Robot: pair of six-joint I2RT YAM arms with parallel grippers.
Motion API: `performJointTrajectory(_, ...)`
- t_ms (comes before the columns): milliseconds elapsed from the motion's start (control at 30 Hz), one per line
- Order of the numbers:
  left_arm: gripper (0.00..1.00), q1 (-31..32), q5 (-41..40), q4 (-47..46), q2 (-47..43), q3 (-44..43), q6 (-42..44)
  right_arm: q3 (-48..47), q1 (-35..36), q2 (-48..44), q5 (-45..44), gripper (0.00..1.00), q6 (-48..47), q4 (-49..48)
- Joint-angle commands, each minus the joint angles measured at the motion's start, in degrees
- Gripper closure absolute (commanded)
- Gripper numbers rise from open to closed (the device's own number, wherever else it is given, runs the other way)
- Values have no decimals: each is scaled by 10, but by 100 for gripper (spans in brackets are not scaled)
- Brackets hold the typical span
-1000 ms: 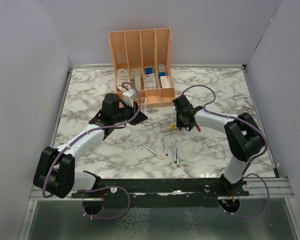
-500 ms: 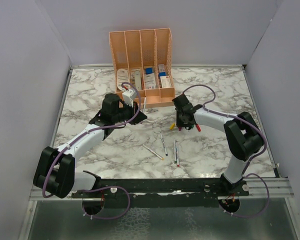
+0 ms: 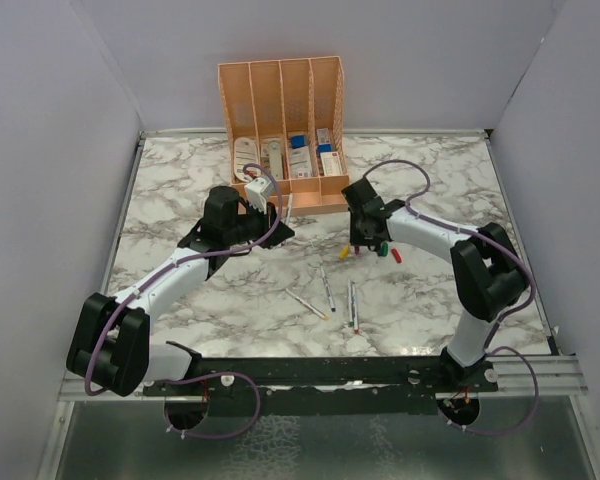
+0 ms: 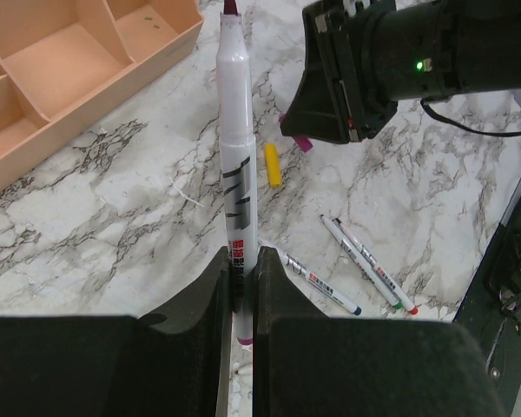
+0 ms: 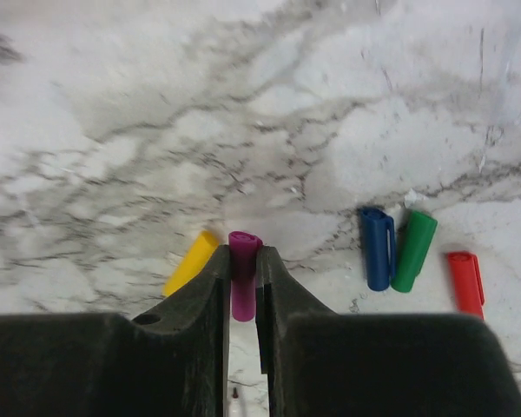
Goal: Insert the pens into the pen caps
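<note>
My left gripper [image 3: 279,214] [image 4: 240,276] is shut on a silver-grey pen [image 4: 238,165] with a purple tip, pointing it upward. My right gripper [image 3: 364,240] [image 5: 241,271] is shut on the purple cap [image 5: 243,259], held just above the table; the cap also shows in the left wrist view [image 4: 301,143]. The yellow cap [image 5: 189,262] [image 4: 273,165] lies just left of it. The dark blue cap [image 5: 378,248], green cap [image 5: 414,250] and red cap [image 5: 465,282] lie to its right. Four more pens [image 3: 327,289] [image 4: 369,265] lie on the marble nearer the bases.
The orange organiser [image 3: 280,110] [image 4: 69,69] with white and blue stationery stands at the back, close behind both grippers. The table's metal rail [image 3: 380,370] runs along the near edge. Grey walls enclose the left, right and back sides.
My right gripper has lifted and shifted slightly back and left with the purple cap, uncovering the green cap. The left gripper holds its pen nearly still.
</note>
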State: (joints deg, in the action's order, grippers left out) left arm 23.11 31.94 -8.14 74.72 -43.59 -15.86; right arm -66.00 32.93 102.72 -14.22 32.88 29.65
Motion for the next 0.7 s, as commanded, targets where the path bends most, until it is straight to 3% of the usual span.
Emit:
performJointTrajectory(0,100,4,23,-22,5,-11,3,-50,2,-58,-7,99,-11,-81)
performJointTrajectory(100,100,4,40,-35,3,-7,-8,-38,1,-94,21,99,-17,-176)
performJointTrajectory(267,100,4,72,-82,-3,-1,-44,50,2,-170,100,99,-41,-422)
performJointTrajectory(667,100,4,167,-111,33,-46,-92,145,3,-164,225,99,-19,-808)
